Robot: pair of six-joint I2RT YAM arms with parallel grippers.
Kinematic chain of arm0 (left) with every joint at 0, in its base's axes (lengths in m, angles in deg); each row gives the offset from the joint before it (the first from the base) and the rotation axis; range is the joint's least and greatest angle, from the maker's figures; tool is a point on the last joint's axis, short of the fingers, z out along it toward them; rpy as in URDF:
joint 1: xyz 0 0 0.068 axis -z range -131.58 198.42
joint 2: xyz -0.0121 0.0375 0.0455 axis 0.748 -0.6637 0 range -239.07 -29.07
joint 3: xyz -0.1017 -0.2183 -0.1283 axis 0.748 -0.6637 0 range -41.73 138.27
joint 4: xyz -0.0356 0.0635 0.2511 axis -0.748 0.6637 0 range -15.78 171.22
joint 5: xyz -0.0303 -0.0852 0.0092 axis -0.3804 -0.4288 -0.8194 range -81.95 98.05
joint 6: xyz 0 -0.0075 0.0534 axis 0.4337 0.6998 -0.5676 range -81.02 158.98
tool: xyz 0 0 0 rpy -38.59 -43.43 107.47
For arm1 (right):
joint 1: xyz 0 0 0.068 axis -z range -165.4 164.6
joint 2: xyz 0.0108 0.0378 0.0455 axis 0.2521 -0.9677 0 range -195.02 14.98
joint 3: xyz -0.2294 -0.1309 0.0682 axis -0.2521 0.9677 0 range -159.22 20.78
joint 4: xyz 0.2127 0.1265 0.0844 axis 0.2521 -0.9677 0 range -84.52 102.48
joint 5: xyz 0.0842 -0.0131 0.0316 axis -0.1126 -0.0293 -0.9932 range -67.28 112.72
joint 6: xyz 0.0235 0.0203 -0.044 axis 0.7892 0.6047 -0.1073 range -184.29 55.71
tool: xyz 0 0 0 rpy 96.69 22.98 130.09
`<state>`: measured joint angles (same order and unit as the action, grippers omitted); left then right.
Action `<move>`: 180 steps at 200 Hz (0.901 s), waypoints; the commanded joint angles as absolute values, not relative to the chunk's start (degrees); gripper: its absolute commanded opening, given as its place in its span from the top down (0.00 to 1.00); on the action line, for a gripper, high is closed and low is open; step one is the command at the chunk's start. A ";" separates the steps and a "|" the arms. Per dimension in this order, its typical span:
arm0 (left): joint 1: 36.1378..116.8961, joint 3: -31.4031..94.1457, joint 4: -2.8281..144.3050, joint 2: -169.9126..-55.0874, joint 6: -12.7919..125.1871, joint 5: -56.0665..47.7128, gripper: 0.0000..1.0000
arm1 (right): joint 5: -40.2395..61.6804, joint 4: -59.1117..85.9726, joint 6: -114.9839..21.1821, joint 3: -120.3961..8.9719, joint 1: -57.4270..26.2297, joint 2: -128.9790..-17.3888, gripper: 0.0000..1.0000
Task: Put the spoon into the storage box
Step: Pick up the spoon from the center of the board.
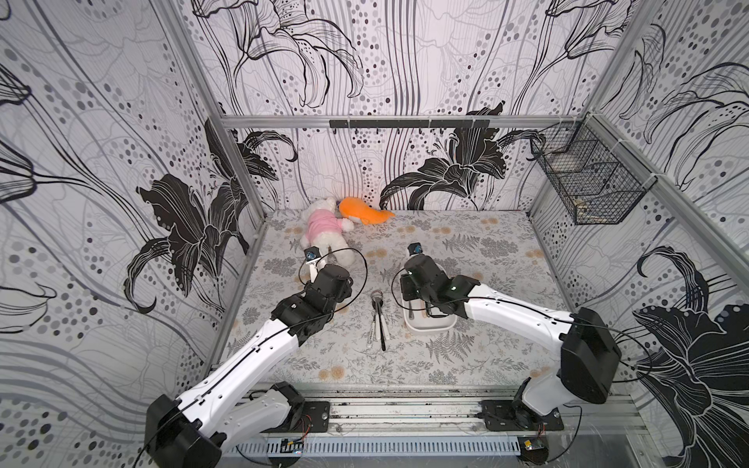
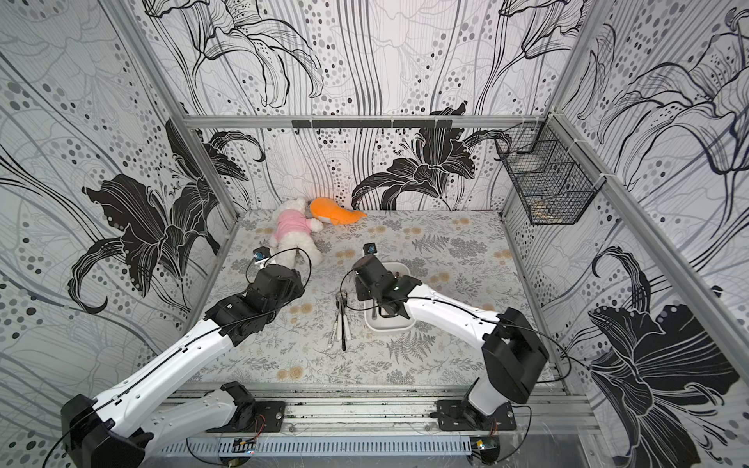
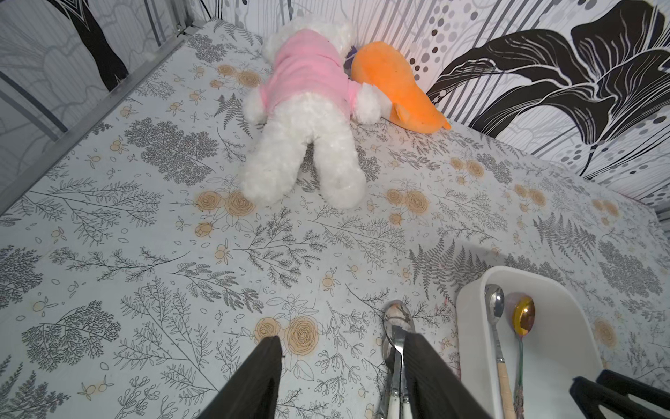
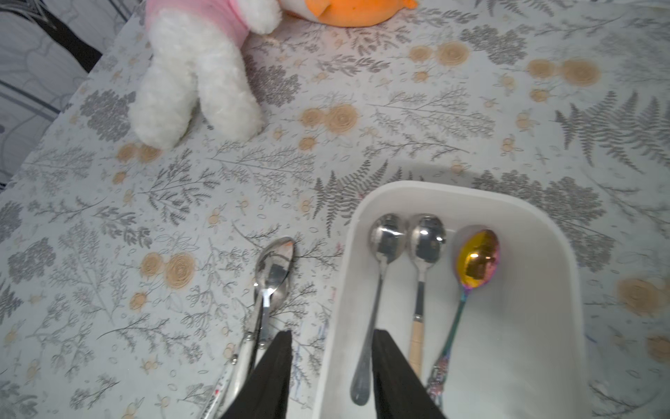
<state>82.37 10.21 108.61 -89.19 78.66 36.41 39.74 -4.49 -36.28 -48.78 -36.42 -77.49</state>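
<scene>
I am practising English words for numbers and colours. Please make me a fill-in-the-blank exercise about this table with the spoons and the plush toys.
The white storage box holds ___ spoons.
The plush bear wears a ___ shirt.
The plush toy lying beside the bear is ___.
Missing words: three; pink; orange.

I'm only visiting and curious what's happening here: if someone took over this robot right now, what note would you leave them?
Left gripper: open, holding nothing, high over the table near the plush bear's feet.
Right gripper: open, holding nothing, over the storage box side wall.
Done: three spoons lie side by side in the box.
Left: the loose spoons beside the box must go in.
</scene>
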 commanded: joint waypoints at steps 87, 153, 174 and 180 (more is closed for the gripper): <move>81.28 5.62 115.42 -79.23 75.27 39.73 0.38 | 36.80 -15.68 -31.32 -63.34 -44.48 -97.36 0.62; 79.80 5.40 114.30 -80.07 74.18 38.04 0.38 | 38.17 -16.73 -29.56 -61.01 -44.99 -98.51 0.72; 79.62 5.20 114.05 -79.72 74.13 37.68 0.38 | 38.59 -17.31 -29.47 -60.87 -45.00 -98.77 0.73; 79.60 5.20 113.99 -79.74 74.12 37.57 0.38 | 38.48 -17.36 -29.48 -60.87 -45.00 -98.91 0.73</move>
<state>80.12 5.93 115.41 -80.64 75.12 38.31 36.83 -14.81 -30.61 -61.50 -44.71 -97.77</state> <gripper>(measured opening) 0.617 0.270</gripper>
